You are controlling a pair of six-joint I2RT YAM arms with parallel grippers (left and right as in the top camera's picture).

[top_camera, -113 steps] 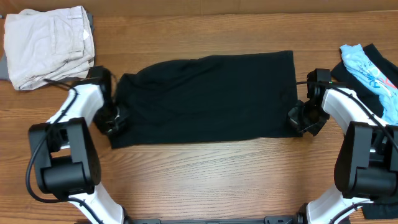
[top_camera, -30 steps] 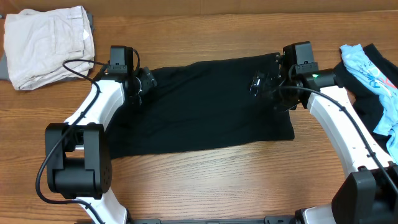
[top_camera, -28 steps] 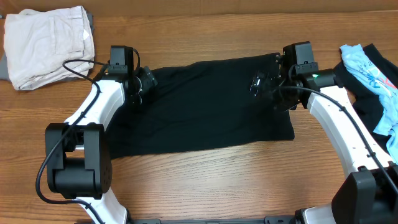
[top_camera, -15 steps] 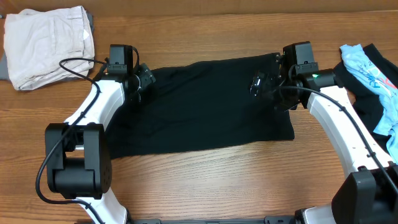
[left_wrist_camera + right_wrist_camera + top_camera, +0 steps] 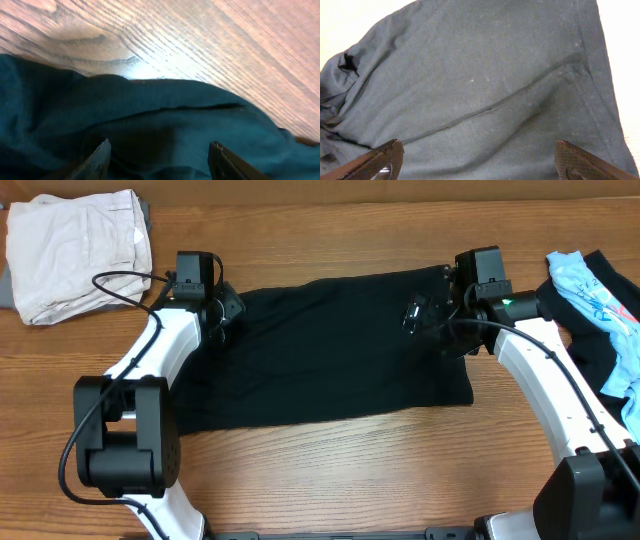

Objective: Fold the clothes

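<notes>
The large black garment (image 5: 330,350) of the clothes lies flat across the middle of the table, doubled over into a wide band. My left gripper (image 5: 228,305) sits at its far-left corner. In the left wrist view the gripper (image 5: 160,152) is open, with the folded cloth edge (image 5: 165,100) lying between and in front of the fingers. My right gripper (image 5: 420,315) hovers over the far-right part of the garment. The right wrist view shows this gripper (image 5: 480,157) wide open just above the black fabric (image 5: 485,75), holding nothing.
A cream garment (image 5: 75,250) lies folded at the back left. A light-blue printed garment (image 5: 600,295) rests on another black one (image 5: 620,360) at the right edge. Bare wooden table (image 5: 330,470) runs along the front.
Both arms have gone from the garment's near corners to its far edge, leaving it folded over. In the last second the left gripper's jaws narrowed a little; the right arm stayed still.
</notes>
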